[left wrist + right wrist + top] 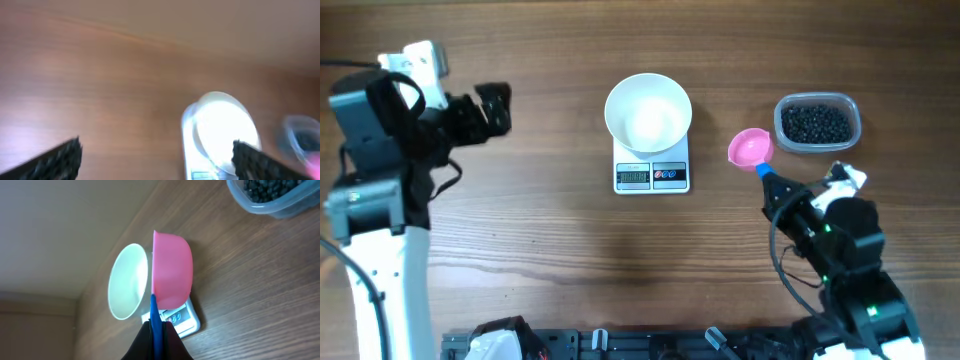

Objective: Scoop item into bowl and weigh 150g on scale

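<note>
My right gripper [772, 184] is clamped on the pink scoop [751, 148] just right of the scale [652, 176]. The beads [815, 123] sit in their tub [857, 118] further right, so I'd use that arm. My left gripper [492, 108] is wide open, far left of the scale.

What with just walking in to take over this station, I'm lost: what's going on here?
A two-armed robot is set up to scoop beads into a bowl for weighing. The right arm's fingers are shut on the blue handle of a pink scoop, which looks empty and sits between the scale and a clear tub of black beads. The white bowl is on the scale, with no beads in it yet. The left arm's fingers are open off to the left, holding nothing.
</note>
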Available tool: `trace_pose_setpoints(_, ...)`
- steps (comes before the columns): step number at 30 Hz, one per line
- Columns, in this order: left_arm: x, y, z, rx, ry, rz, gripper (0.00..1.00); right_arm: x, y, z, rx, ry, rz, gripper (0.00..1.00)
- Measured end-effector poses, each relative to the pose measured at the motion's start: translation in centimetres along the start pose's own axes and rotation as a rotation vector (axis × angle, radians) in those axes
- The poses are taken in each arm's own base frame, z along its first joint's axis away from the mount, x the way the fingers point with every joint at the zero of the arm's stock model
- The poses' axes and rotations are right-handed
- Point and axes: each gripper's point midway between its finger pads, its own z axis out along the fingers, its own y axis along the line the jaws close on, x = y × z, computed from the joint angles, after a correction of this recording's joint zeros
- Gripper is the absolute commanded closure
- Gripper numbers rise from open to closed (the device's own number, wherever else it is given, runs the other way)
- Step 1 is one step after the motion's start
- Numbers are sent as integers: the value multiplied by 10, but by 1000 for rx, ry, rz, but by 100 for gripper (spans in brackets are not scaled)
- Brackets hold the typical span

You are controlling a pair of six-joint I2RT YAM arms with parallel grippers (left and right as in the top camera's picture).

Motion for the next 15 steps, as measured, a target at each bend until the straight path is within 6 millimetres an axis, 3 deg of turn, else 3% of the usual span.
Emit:
trace_pose_setpoints(3, 31, -45, -31, 218, 148, 90, 0, 1, -6, 16, 39, 20, -49, 95)
trace_pose_setpoints(5, 44, -58, -40, 293, 189, 101, 0, 6, -14, 23, 72, 47, -104, 95)
trace_pose_setpoints(12, 56, -65, -42, 330, 238, 103, 0, 12, -5, 23, 19, 86, -270, 96)
trace_pose_setpoints(15, 69, -87, -43, 408, 263, 275, 0, 13, -3, 21, 2, 89, -336, 96)
